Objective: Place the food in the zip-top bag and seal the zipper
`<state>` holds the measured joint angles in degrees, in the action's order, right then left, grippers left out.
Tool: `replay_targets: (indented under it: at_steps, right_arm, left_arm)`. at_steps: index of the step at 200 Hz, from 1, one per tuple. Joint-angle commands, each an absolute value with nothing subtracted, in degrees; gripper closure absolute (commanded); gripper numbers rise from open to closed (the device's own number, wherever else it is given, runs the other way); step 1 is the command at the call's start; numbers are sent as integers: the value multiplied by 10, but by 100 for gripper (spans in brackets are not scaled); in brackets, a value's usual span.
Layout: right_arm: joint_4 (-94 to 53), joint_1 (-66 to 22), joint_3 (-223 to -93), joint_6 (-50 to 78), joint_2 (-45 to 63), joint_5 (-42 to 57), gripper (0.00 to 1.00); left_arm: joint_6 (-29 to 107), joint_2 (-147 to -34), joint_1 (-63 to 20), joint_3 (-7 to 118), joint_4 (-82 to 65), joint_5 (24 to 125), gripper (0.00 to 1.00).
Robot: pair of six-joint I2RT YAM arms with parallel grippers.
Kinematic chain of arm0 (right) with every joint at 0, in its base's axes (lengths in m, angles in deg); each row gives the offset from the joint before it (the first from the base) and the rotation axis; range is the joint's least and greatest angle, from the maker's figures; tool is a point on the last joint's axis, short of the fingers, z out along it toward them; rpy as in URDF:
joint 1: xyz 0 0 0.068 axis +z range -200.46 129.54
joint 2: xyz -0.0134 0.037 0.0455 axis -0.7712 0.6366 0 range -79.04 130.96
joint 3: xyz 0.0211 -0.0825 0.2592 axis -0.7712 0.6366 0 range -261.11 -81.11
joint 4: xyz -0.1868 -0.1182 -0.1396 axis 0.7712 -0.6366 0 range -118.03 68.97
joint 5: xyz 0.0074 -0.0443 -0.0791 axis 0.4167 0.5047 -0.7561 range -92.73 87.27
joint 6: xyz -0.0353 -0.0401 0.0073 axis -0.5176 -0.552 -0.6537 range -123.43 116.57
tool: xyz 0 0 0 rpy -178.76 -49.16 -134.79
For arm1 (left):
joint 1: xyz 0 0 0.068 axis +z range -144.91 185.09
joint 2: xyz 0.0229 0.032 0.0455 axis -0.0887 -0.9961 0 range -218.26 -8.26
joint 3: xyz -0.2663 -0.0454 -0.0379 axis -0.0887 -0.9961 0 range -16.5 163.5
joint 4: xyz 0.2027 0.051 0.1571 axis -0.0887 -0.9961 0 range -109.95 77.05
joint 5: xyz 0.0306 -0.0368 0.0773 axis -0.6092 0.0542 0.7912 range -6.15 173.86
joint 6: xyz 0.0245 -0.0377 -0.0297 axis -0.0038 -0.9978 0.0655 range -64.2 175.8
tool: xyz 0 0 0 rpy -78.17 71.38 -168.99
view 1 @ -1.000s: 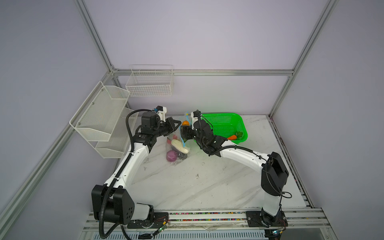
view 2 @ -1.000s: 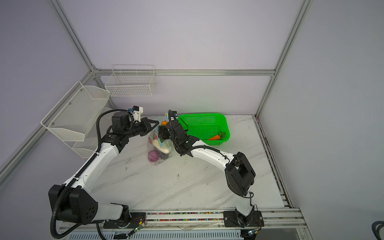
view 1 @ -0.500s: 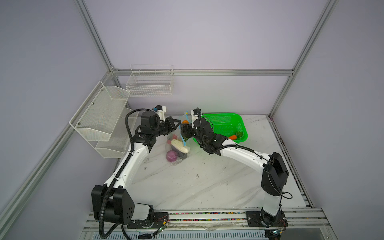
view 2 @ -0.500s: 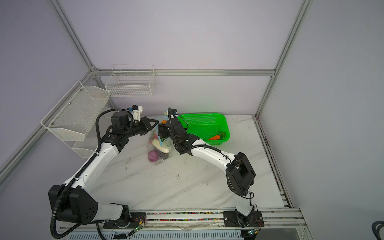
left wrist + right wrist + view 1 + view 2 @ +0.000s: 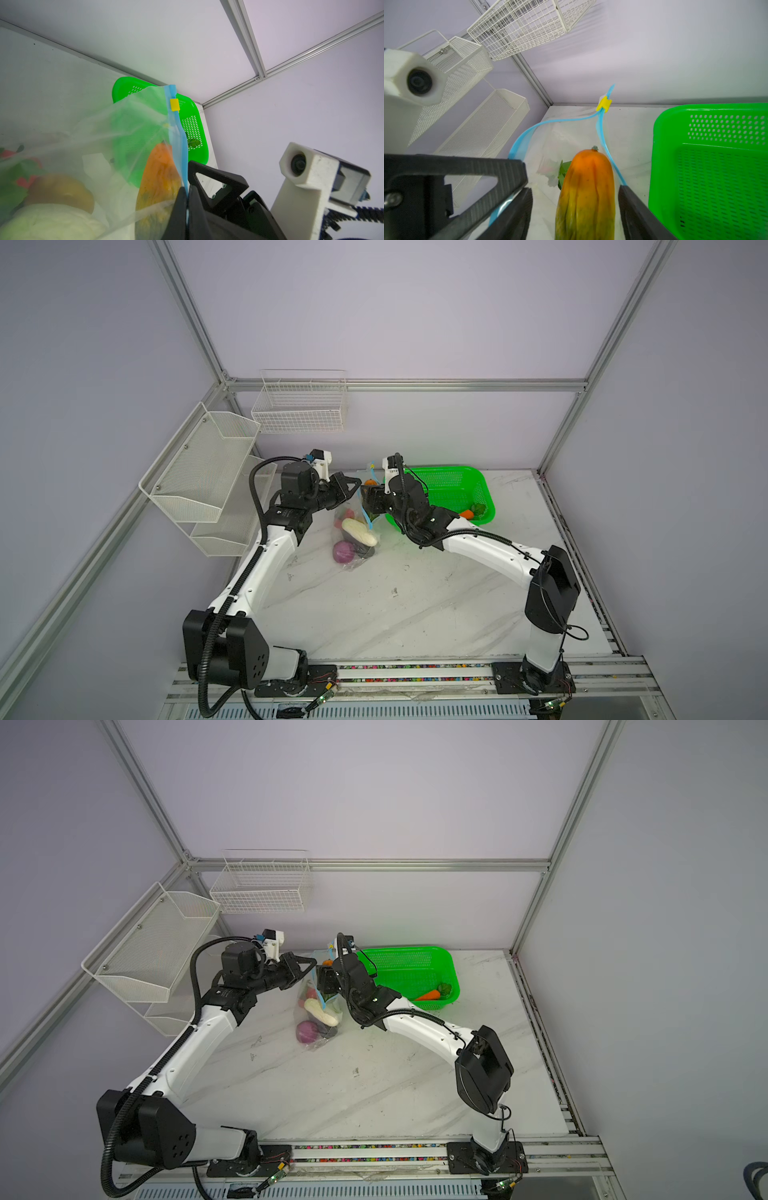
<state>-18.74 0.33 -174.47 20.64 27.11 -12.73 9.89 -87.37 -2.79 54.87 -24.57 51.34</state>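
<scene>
Barely-shifted right claw (image 5: 574, 190) seemingly straddles orange food (image 5: 588, 176), clear wrist-view only.

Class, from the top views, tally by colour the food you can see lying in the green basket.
Orange, the carrot: 1
Green, the greens: 1
Total showing in the green basket: 2

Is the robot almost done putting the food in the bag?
Not yet. Done: the purple onion and white oblong lie inside the bag. In hand: the left gripper pinches the zipper edge, and an orange fruit sits between the right gripper's open jaws at the bag's mouth. Left: the carrot and greens in the basket, then zipping.
</scene>
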Motion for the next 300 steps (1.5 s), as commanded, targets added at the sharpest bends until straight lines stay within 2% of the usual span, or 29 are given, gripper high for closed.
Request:
replay_targets:
  at_steps: [1, 31, 80, 158, 205, 237, 269, 300]
  right_arm:
    - [-171, 6, -1750, 214, 236, -113, 30]
    - [-183, -19, -1736, 229, 213, -89, 31]
    - [-211, -94, -1682, 318, 188, 51, 37]
    - [-198, -114, -1660, 345, 227, 158, 49]
    - [-181, -113, -1639, 353, 238, 178, 62]
    - [-163, -113, -1632, 369, 241, 192, 80]
    - [-147, -113, -1626, 370, 236, 205, 91]
    - [-150, -113, -1635, 371, 227, 207, 94]
  left_arm:
    - [97, -856, -29, 542, -227, 504, 100]
    - [96, -856, -29, 543, -228, 504, 100]
    - [96, -859, -29, 554, -230, 501, 100]
    - [95, -858, -29, 550, -230, 502, 100]
    - [96, -859, -29, 550, -231, 502, 100]
    - [97, -856, -29, 548, -231, 504, 100]
    - [101, -854, -29, 554, -239, 508, 100]
    - [106, -854, -29, 568, -252, 514, 100]
